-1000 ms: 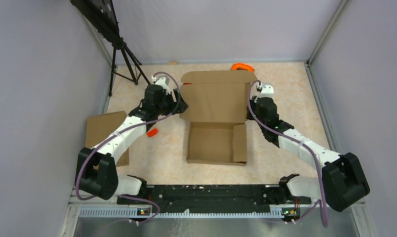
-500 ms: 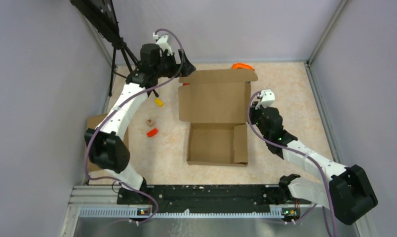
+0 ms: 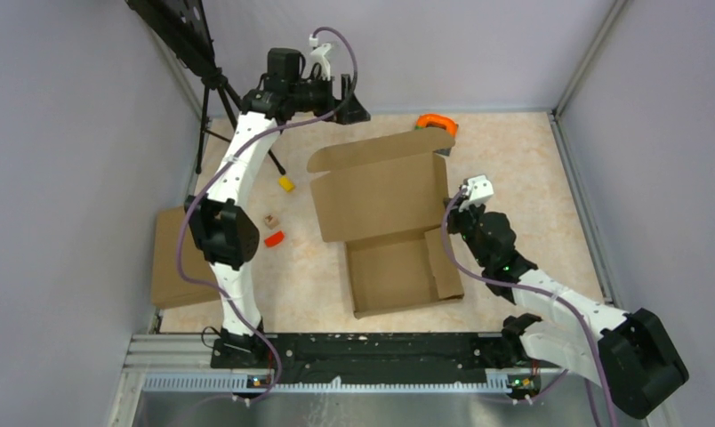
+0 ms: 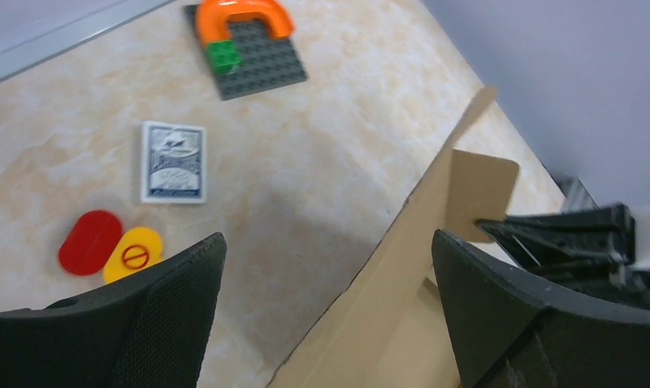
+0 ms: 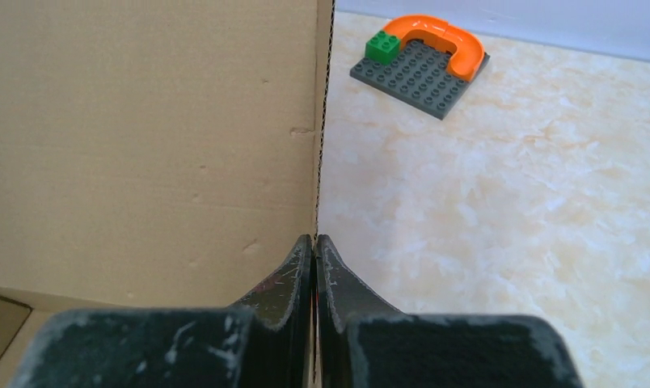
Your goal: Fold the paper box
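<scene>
Right gripper (image 5: pixel 315 242) shut flat on the right edge of the box (image 3: pixel 381 191) lid, cardboard running straight down between the fingertips in the right wrist view. Beyond it in that view, only the lid's inner face standing like a wall on the left, bare table (image 5: pixel 508 210) on the right, and a grey plate (image 5: pixel 411 77) with orange arch and green brick at the far end. Left gripper (image 4: pixel 326 242) spread wide, holding nothing, raised over the table just beyond the lid's far edge. Below it, in the left wrist view alone: a blue-backed card (image 4: pixel 174 162) and red and yellow discs (image 4: pixel 90 241) lying flat behind the lid, not to be made out from the top. Also there, the lid's flap edge-on and the same grey plate. From the top alone: box mid-table, slightly askew, shallow tray nearest the arms, lid tilted up behind it; a second brown box (image 3: pixel 180 258) at the left edge; a yellow block (image 3: pixel 286 184), a small cube (image 3: pixel 270 220) and a red piece (image 3: pixel 274 237) between the two; a tripod (image 3: pixel 220 98) in the far left corner.
</scene>
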